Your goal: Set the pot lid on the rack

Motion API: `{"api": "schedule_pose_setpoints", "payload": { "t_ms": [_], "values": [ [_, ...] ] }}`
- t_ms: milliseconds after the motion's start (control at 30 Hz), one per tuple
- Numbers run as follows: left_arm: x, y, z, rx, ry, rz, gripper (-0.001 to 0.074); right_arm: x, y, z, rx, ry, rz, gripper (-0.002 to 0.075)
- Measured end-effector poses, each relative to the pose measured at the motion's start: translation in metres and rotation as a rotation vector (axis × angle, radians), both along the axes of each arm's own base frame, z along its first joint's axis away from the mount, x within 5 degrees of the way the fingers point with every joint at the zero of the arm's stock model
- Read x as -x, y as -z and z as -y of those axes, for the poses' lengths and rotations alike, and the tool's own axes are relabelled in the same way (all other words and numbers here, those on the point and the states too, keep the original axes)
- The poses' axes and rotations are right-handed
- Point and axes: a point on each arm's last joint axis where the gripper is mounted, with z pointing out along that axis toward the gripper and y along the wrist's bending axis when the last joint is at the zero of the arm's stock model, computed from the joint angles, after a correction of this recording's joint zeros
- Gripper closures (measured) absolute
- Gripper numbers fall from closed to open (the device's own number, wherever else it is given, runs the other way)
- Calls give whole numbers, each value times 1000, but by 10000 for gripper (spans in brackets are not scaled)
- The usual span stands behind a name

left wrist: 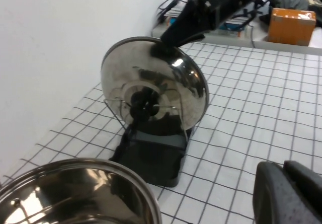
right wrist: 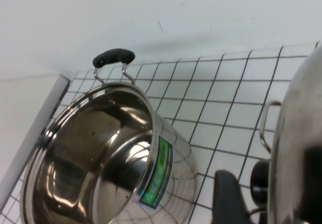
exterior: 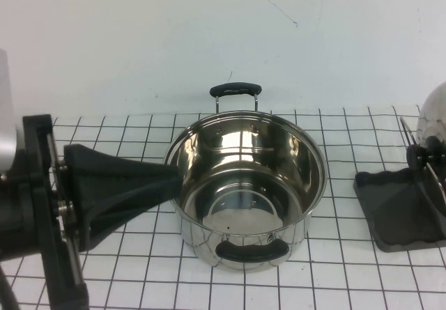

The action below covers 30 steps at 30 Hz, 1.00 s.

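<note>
The shiny pot lid [left wrist: 151, 78] stands on edge in the wire rack, whose dark grey tray [left wrist: 156, 156] lies on the gridded table; its black knob faces the pot. In the high view the lid [exterior: 435, 111] and tray [exterior: 397, 212] sit at the far right edge. My right gripper [left wrist: 166, 42] is at the lid's top rim. In the right wrist view one of its fingers [right wrist: 229, 199] stands apart from the lid [right wrist: 302, 148], beside the knob; the other finger is hidden behind the lid. My left gripper [exterior: 174, 177] is shut and empty, beside the pot's left rim.
The deep steel pot [exterior: 247, 177] with two black handles stands open at the table's middle, left of the rack. A white wall runs along the back. In the left wrist view an orange box [left wrist: 292, 25] and cables lie beyond the table.
</note>
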Motion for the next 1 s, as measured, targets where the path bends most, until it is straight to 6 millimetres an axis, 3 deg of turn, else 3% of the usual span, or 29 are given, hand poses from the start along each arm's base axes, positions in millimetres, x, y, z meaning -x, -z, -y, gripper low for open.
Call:
{"api": "schedule_pose_setpoints", "payload": {
  "t_ms": [200, 467, 733, 1000],
  "values": [
    [-5, 7, -5, 16, -130, -29, 736, 6, 0, 8, -25, -4, -23, 356],
    [0, 15, -21, 43, -369, 24, 736, 18, -9, 25, -17, 68, -8, 437],
    [19, 30, -36, 65, -511, 83, 736, 28, -25, 19, 17, 69, 35, 495],
    [47, 61, -52, 172, -655, 27, 736, 58, -64, 0, 128, 62, 190, 622]
  ]
}}
